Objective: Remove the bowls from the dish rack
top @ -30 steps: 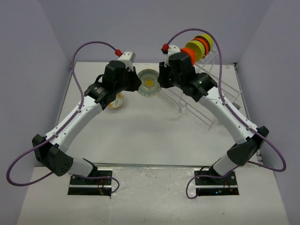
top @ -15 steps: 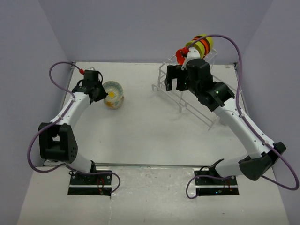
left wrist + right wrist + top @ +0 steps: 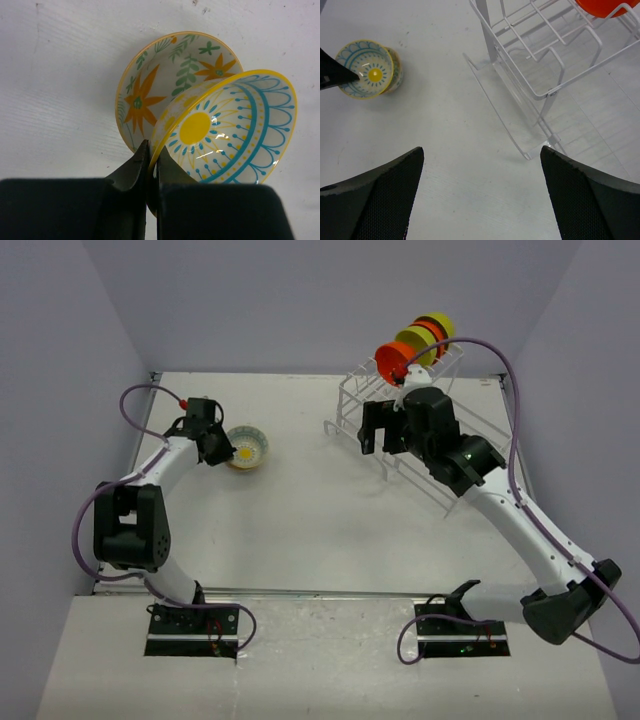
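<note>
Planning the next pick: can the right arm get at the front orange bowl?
Probably yes: the right pincer is open and empty, and the orange bowl stands first in the rack, nothing between them.

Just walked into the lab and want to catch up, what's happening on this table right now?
A dish rack is being emptied of bowls. The left tool pinches the rim of a blue-patterned bowl, holding it tilted over a flowered bowl on the table. The right tool is open and empty near the rack, where an orange bowl and a few more stand on edge.
</note>
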`<state>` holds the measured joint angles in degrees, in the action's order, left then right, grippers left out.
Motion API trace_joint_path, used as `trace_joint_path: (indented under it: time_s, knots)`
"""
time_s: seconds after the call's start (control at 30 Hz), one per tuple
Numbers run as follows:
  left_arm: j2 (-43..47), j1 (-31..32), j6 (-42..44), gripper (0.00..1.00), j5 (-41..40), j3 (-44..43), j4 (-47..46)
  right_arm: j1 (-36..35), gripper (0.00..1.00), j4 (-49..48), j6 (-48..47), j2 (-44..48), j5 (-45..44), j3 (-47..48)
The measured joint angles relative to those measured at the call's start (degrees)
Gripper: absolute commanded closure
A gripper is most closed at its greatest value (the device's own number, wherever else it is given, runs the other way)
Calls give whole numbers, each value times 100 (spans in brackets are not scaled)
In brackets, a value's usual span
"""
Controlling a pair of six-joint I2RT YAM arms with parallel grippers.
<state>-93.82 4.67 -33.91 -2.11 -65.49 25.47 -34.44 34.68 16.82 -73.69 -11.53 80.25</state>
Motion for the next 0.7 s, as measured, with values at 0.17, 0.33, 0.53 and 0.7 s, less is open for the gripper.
trace_joint_path:
  time_s: [0.17, 0.33, 0.53, 0.7]
  knots:
    - [-221, -22, -9, 95, 179, 0, -210, 0, 1, -59, -13, 450, 109, -116]
    - [-297, -66, -59, 82, 201, 26, -321, 0, 1, -105, -17, 682, 208, -203]
    - [-278, -120, -166, 46, 208, 37, -389, 0, 1, -107, -81, 741, 210, -260]
    - [129, -127, -164, 25, 317, 44, -332, 26, 1, 127, -291, 542, 39, 15]
